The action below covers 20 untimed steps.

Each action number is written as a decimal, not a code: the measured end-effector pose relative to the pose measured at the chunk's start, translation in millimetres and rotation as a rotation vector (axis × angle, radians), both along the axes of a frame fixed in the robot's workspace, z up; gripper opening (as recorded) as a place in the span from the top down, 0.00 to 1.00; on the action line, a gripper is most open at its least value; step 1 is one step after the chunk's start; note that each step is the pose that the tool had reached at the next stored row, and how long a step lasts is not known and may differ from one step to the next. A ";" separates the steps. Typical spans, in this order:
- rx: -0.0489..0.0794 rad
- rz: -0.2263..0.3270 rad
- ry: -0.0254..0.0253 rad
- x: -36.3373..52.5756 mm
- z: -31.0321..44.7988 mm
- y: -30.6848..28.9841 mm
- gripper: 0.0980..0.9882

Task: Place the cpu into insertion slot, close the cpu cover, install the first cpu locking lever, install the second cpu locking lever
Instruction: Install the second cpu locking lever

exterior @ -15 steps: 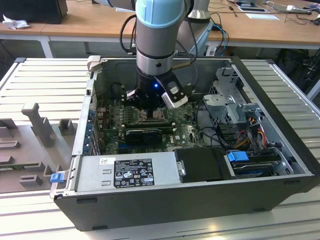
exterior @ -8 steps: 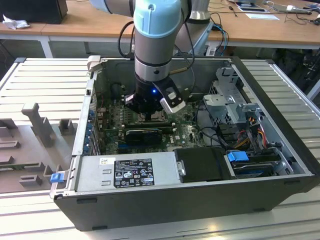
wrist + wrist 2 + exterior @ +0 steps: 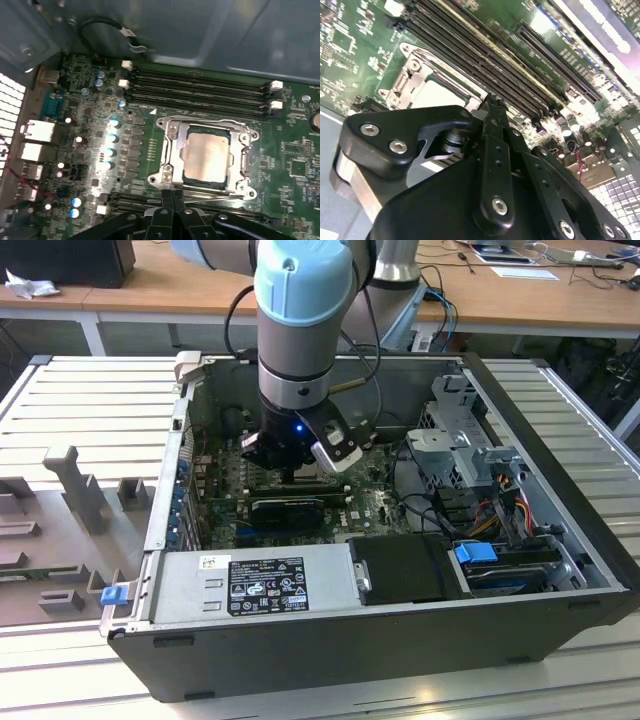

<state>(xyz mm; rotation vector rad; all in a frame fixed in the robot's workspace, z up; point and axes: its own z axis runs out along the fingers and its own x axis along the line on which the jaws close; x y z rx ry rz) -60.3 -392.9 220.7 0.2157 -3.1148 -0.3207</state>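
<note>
In the first wrist view the cpu [image 3: 205, 157] lies flat in the insertion slot [image 3: 161, 177], pale beige face up. The silvery cpu cover [image 3: 210, 123] lies down around it as a frame. A thin metal locking lever [image 3: 217, 194] runs along the socket edge nearest my gripper [image 3: 172, 196]. The fingertips are pressed together right at that edge, and nothing shows between them. The second wrist view has the gripper [image 3: 492, 106] tip just beside the cpu [image 3: 440, 92] and cover [image 3: 412, 75]. In the exterior view the gripper [image 3: 290, 475] reaches down into the open computer case.
Long black memory slots [image 3: 200, 92] run beside the socket, with capacitors [image 3: 112, 137] on the other side. The case [image 3: 400, 640] walls, a power supply [image 3: 260, 585], drive cage [image 3: 465, 430] and cables [image 3: 500, 505] ring the board. A grey fixture [image 3: 70, 490] sits on the exterior view's left.
</note>
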 end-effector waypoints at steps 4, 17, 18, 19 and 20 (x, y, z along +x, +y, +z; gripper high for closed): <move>0.023 0.000 0.0001 -0.1 -3.7 -4.3 0.99; 0.070 0.000 0.0001 -13.0 -20.6 -7.4 0.99; 0.073 0.000 0.0000 -13.0 -21.5 -7.3 0.99; 0.077 0.000 -0.0001 -13.0 -22.9 -7.1 0.99; 0.080 0.000 -0.0001 -13.0 -23.5 -6.9 0.99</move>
